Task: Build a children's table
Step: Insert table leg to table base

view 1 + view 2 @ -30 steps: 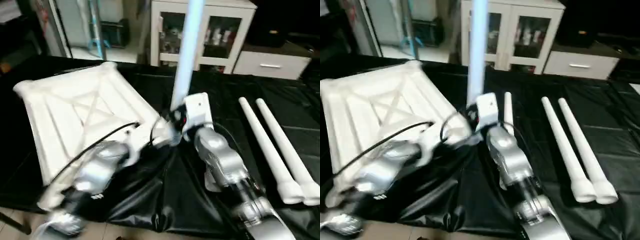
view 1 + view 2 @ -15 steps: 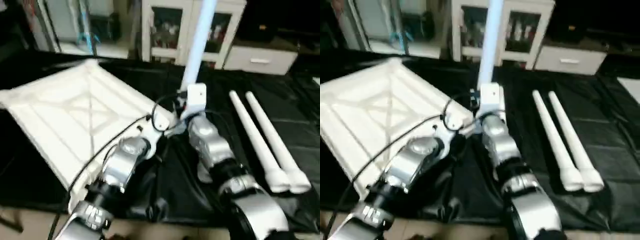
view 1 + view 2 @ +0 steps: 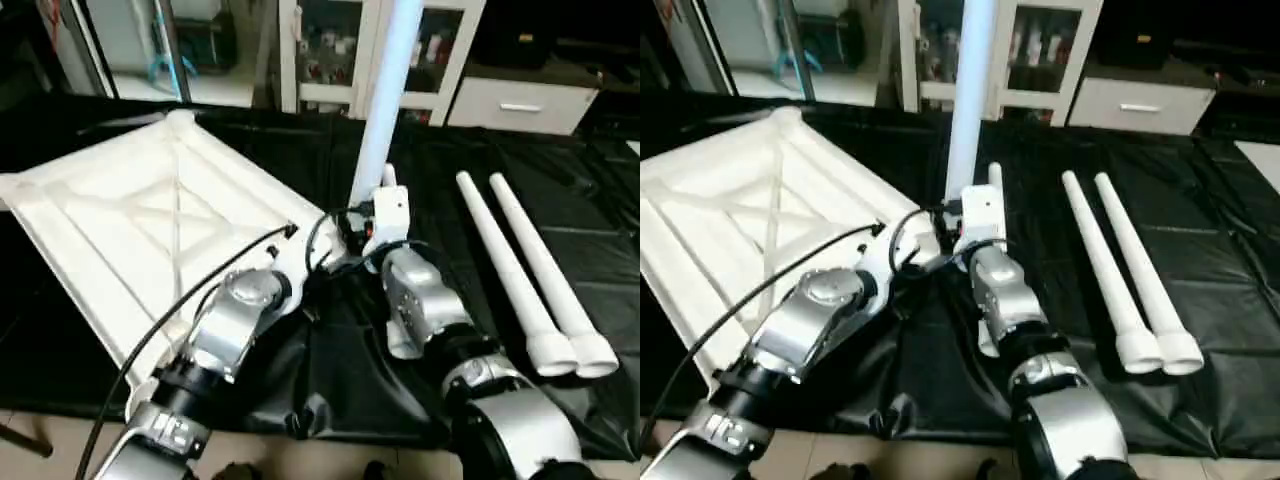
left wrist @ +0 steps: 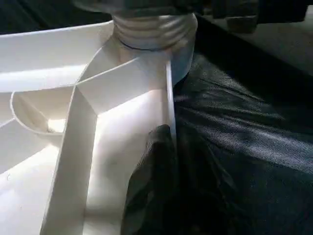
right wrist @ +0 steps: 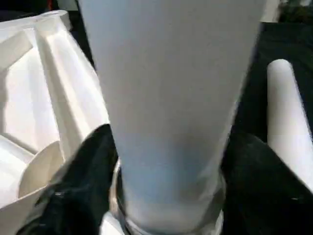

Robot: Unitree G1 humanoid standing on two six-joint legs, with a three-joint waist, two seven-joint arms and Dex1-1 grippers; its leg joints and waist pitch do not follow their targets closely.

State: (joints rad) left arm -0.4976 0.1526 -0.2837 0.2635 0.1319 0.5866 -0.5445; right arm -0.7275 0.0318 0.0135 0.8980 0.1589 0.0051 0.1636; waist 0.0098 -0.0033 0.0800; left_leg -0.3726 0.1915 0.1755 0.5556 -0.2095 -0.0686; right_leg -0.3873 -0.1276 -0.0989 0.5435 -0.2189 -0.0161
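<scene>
The white tabletop (image 3: 150, 220) lies underside up on the left of the black-covered work table, its X ribs showing. One white leg (image 3: 385, 100) stands upright in the corner socket nearest the middle; its ribbed base (image 4: 154, 29) sits in that socket. My right gripper (image 3: 375, 215) is at the base of this leg (image 5: 171, 98). My left gripper (image 3: 315, 250) is shut on the tabletop's rim wall beside that corner, one black finger (image 4: 149, 181) lying against the wall. Two more legs (image 3: 510, 270) (image 3: 548, 265) lie side by side to the right.
Another leg's tip (image 3: 994, 178) pokes out behind my right wrist. The black cover (image 3: 330, 390) is bunched at the table's front edge under my forearms. A white glass-door cabinet (image 3: 330, 50) and a drawer unit (image 3: 520, 105) stand behind the table.
The head views have shifted and tilted. The upright leg stays in the same corner socket, and both arms stay at that corner.
</scene>
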